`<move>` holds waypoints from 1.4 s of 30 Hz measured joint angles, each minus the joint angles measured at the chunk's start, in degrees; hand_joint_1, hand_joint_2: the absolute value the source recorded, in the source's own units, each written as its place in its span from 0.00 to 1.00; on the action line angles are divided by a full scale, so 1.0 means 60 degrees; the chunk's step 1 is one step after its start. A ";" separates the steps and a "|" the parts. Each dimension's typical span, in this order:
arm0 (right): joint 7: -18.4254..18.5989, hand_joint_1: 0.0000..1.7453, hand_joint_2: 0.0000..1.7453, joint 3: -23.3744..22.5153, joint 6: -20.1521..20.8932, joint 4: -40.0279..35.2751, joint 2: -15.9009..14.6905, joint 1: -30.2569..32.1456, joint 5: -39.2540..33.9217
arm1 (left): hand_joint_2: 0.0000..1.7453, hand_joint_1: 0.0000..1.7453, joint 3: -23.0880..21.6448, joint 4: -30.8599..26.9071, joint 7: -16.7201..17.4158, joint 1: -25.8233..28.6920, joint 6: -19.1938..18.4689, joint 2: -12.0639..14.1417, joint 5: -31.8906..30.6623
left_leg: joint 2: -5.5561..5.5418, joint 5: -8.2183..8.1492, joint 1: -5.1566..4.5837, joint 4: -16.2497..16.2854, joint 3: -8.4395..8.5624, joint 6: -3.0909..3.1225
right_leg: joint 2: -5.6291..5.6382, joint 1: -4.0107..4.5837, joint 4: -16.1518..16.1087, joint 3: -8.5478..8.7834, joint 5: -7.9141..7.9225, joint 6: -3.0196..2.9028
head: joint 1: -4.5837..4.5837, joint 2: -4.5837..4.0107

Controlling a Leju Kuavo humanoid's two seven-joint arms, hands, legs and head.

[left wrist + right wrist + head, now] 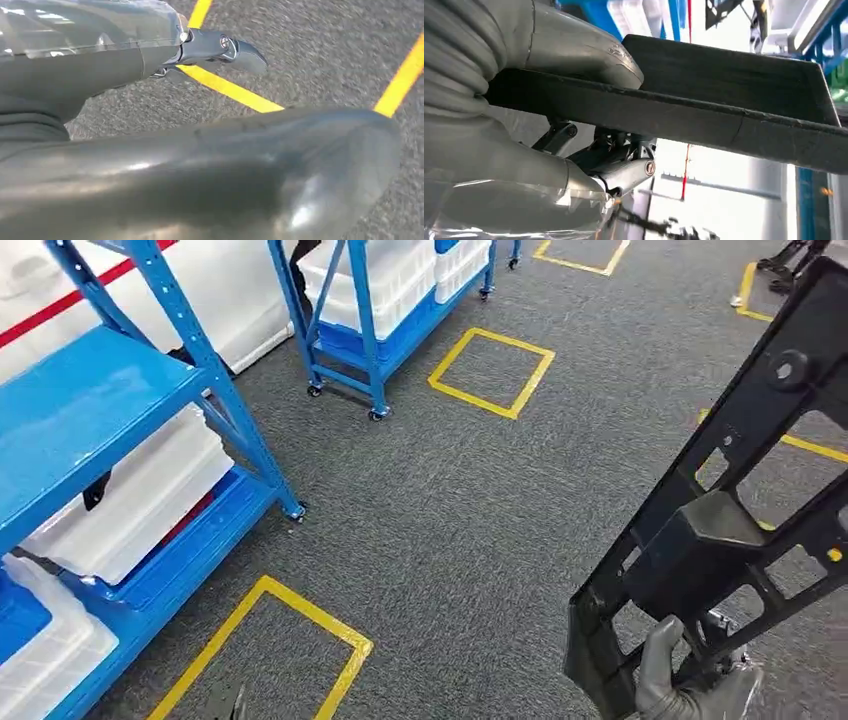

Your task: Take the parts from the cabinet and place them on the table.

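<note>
Gripping the black openwork plastic frame part (720,510) by its near end, right hand (690,680) carries it upright above grey carpet (450,520); left hand (220,50) hangs low, grip unclear.

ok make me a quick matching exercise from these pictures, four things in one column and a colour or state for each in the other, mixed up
Things:
1. black frame part
2. left hand
3. floor squares
4. bins on the near rack

Colour or state:
A. marked in yellow tape
B. white, sitting on blue shelves
C. gripped by the right hand at its lower end
D. holding nothing, over the carpet

Pairs: 1-C, 2-D, 3-A, 4-B
</note>
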 joint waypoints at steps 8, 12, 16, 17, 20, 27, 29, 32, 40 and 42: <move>-0.0051 1.00 1.00 0.0000 0.0000 0.0007 0.0066 0.0021 0.0160 | 0.00 0.00 0.0004 0.0000 -0.0062 0.0034 -0.0113 0.0033 -0.0076 | 0.0289 0.0315 -0.0087 -0.0823 0.0169 0.0369 | -0.0667 0.0037 0.0809 -0.0573 -0.0529 0.0348 | 0.0055 0.0000; -0.0131 1.00 1.00 -0.0011 0.0000 0.0102 0.0106 0.0004 0.0233 | 0.00 0.00 0.0004 0.0000 0.0088 0.0111 -0.0131 0.0062 -0.0135 | 0.0906 0.0337 -0.0147 -0.0720 -0.0012 0.0396 | -0.0769 0.0036 0.2410 -0.1060 -0.1161 0.0426 | 0.0058 0.0000; -0.0146 1.00 1.00 -0.0011 0.0000 0.0175 0.0179 -0.0131 0.0331 | 0.00 0.00 0.0004 0.0000 0.0251 -0.0020 -0.0193 0.0058 -0.0193 | 0.1355 0.0244 -0.0175 -0.0569 -0.0066 0.0270 | -0.1560 0.0166 -0.0166 0.0549 -0.0501 0.0233 | 0.0051 0.0000; -0.0157 1.00 1.00 -0.0011 0.0000 0.0186 0.0193 -0.0146 0.0335 | 0.00 0.00 0.0004 0.0000 0.0255 -0.0043 -0.0193 0.0062 -0.0197 | 0.1433 0.0208 -0.0219 -0.0506 -0.0065 0.0212 | -0.1453 0.0169 -0.0232 0.0534 -0.0362 0.0173 | 0.0055 0.0000; -0.0138 1.00 1.00 -0.0015 0.0000 0.0186 0.0237 -0.0113 0.0397 | 0.00 0.00 0.0004 -0.0004 0.0226 -0.0111 -0.0197 0.0058 -0.0222 | 0.1682 0.0235 -0.0201 -0.0564 -0.0015 0.0099 | -0.1150 0.0219 -0.0240 0.0460 -0.0314 0.0045 | 0.0055 0.0000; -0.0164 1.00 1.00 -0.0044 0.0000 0.0186 0.0419 -0.0033 0.0422 | 0.00 0.00 0.0004 -0.0004 0.0255 -0.0062 -0.0240 0.0058 -0.0339 | 0.0529 -0.1275 -0.0025 0.2405 -0.1234 -0.0137 | -0.0382 0.0114 -0.0324 0.0298 -0.0079 -0.0122 | 0.0040 0.0000; -0.0164 1.00 1.00 -0.0058 0.0000 0.0186 0.0459 -0.0045 0.0422 | 0.00 0.00 0.0004 -0.0004 0.0310 -0.0100 -0.0240 0.0055 -0.0393 | 0.0475 -0.0520 0.0027 0.1273 -0.0676 -0.0124 | -0.0103 0.0105 -0.0305 0.0287 -0.0042 -0.0065 | 0.0040 0.0000; -0.0164 1.00 1.00 -0.0073 0.0000 0.0186 0.0510 -0.0076 0.0422 | 0.00 0.00 0.0000 -0.0004 0.0331 -0.0139 -0.0237 0.0055 -0.0401 | -0.0405 0.0007 0.0091 -0.0575 0.0129 -0.0094 | 0.0265 0.0118 -0.0216 0.0183 0.0027 0.0074 | 0.0051 0.0000; 0.0139 1.00 1.00 -0.0255 0.0000 0.0175 0.0612 0.0139 0.0779 | 0.00 0.00 0.0007 -0.0004 0.0244 -0.0078 -0.0219 0.0062 -0.0474 | 0.0616 0.0283 -0.0068 -0.0658 -0.0005 0.0394 | -0.0686 0.0123 0.1871 -0.0897 -0.1172 0.0373 | 0.0106 0.0000; 0.0135 1.00 1.00 -0.0288 0.0000 0.0179 0.0612 0.0193 0.0708 | 0.00 0.00 0.0007 -0.0004 0.0251 -0.0032 -0.0222 0.0062 -0.0492 | 0.0910 0.0286 -0.0108 -0.0642 -0.0071 0.0396 | -0.0767 0.0119 0.2671 -0.1173 -0.1409 0.0379 | 0.0109 0.0000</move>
